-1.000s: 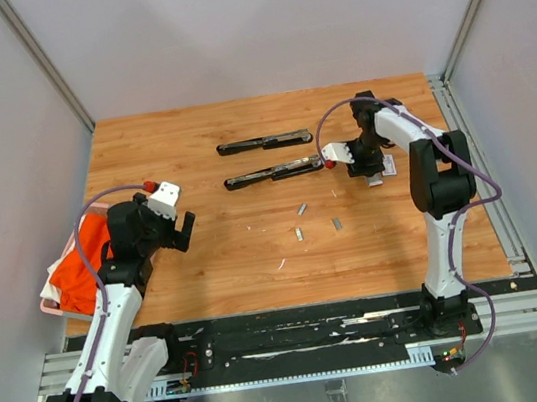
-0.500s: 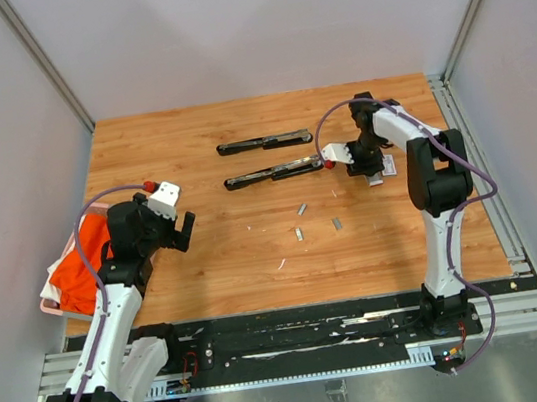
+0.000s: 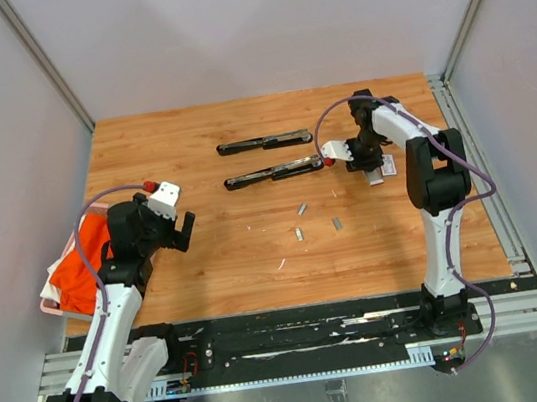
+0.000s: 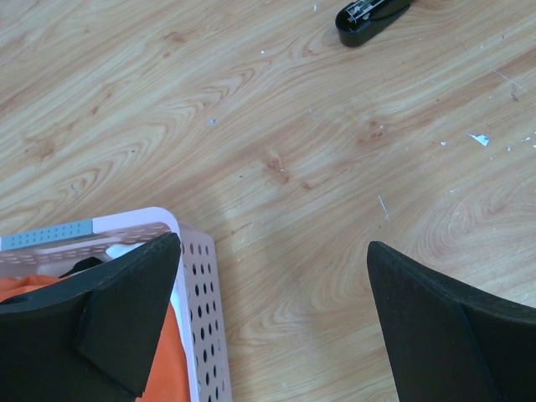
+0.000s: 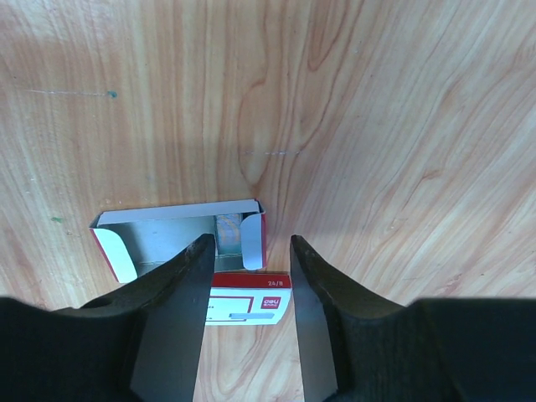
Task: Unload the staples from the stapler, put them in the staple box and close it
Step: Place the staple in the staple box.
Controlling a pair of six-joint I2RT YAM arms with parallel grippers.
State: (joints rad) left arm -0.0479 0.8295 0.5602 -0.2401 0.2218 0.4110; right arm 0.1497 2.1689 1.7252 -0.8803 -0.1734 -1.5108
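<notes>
Wooden table walled in grey, loose staples lying near its middle.

The table (image 3: 208, 271) is closed in by grey walls (image 3: 222, 26) and metal posts (image 3: 44, 63). Two black staplers are laid open flat towards the far edge, the far stapler (image 3: 265, 142) and the near stapler (image 3: 274, 171). The staples (image 3: 301, 209) are scattered on bare wood nearer the middle, apart from both. A pink basket (image 4: 199, 285) at the left edge is filled with orange cloth (image 3: 81, 264). A white-and-red box (image 5: 180, 239) near the right edge is seen open; more staples lie inside. The left gripper (image 4: 272, 247) is spread wide and empty beside the basket. The right gripper (image 5: 247, 268) is held over the box's end, jaws part-way apart, nothing clamped.
</notes>
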